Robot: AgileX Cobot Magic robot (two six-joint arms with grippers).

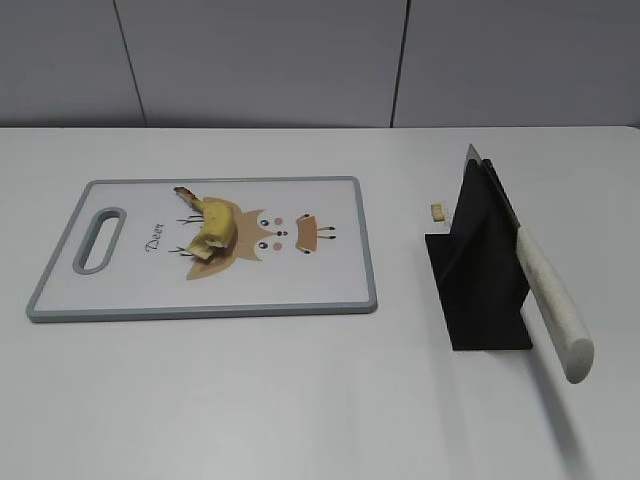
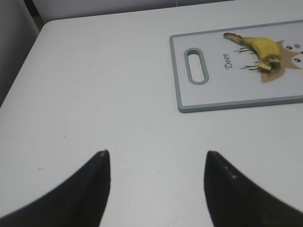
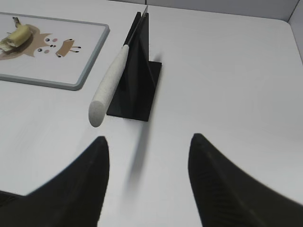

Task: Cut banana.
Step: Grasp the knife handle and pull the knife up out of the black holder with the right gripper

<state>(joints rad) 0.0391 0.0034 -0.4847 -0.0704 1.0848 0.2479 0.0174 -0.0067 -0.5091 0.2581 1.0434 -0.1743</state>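
A short curved banana (image 1: 212,226) with a dark stem tip lies on the white cutting board (image 1: 130,290), over its deer print. It also shows in the left wrist view (image 2: 264,49) and the right wrist view (image 3: 15,37). A knife with a white handle (image 1: 552,303) rests in a black stand (image 1: 478,270), handle pointing toward the front; it shows in the right wrist view (image 3: 110,80) too. My left gripper (image 2: 156,153) is open and empty over bare table, left of the board. My right gripper (image 3: 148,140) is open and empty, just in front of the knife handle. Neither gripper shows in the exterior view.
A tiny pale crumb (image 1: 437,211) lies on the table left of the stand. The board has a grey rim and a handle slot (image 1: 102,238) at its left end. The white table runs to a grey wall behind.
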